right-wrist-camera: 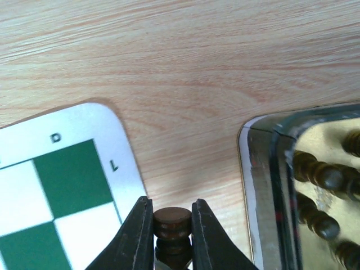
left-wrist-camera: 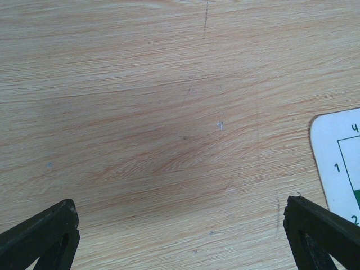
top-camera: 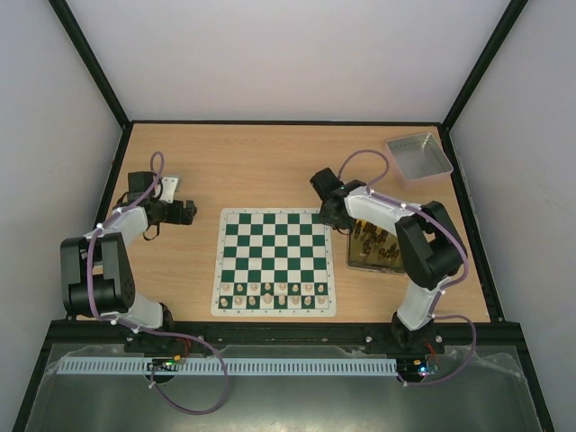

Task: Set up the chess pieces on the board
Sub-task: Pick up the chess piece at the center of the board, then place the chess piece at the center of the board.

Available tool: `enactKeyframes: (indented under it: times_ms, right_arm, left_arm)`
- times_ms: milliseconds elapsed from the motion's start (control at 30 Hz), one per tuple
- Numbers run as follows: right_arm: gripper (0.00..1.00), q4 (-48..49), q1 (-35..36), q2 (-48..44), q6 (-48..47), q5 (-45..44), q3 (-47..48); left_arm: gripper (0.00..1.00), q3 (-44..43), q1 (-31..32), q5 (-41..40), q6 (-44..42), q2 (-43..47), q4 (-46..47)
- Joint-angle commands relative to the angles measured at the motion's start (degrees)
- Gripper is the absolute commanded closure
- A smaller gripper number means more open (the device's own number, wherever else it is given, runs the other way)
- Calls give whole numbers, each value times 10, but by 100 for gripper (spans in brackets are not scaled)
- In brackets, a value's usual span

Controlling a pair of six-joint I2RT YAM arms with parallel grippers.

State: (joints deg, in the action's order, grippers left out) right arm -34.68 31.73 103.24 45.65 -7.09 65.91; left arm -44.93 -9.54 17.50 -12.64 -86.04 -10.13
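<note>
A pale wooden table (top-camera: 270, 166) stands boxed in by plain white walls (top-camera: 297, 54), with black frame bars (top-camera: 90, 61) running up the corners. The light is soft and even, and faint scratches (left-wrist-camera: 205, 19) cross the grain.

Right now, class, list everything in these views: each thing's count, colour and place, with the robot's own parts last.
table: one, light wood, under everything
board: one, green and white, table centre
cream pieces: two rows, exact count unclear, on the board's near edge
tin: one, gold, right of the board
dark pieces: several, dark brown, in the tin
held piece: one, dark brown, over the table beside the board's corner
tray: one, grey, far right corner
left fingers: one pair, black, open over bare table
right fingers: one pair, black, shut on the held piece
</note>
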Motion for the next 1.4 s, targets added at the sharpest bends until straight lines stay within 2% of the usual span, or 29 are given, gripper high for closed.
enactKeyframes:
  times_ms: [0, 133, 467, 700, 900, 1033, 1200, 1367]
  right_arm:
    - [93, -57, 1, -45, -21, 27, 20]
    - [93, -69, 1, -65, -32, 82, 29]
    - [92, -28, 1, -73, -34, 293, 12]
    - [92, -20, 1, -71, -44, 343, 22]
    - [92, -23, 3, -71, -55, 368, 45]
    - [92, -12, 4, -71, -43, 373, 53]
    - [91, 17, 10, -54, -3, 359, 75]
    - [92, 76, 22, -33, 56, 355, 88]
  left_arm:
    - [1, 5, 1, 1, -5, -7, -3]
    - [1, 3, 3, 0, -5, -9, -4]
    - [1, 2, 7, -8, -5, -15, -5]
    - [4, 1, 18, 0, -12, -13, -7]
    - [14, -45, 53, 122, -58, -28, -84]
    - [22, -117, 85, 208, -101, -62, -165]
    - [17, -207, 129, 267, -103, -116, -234]
    - [13, -304, 148, 399, -111, -197, -319]
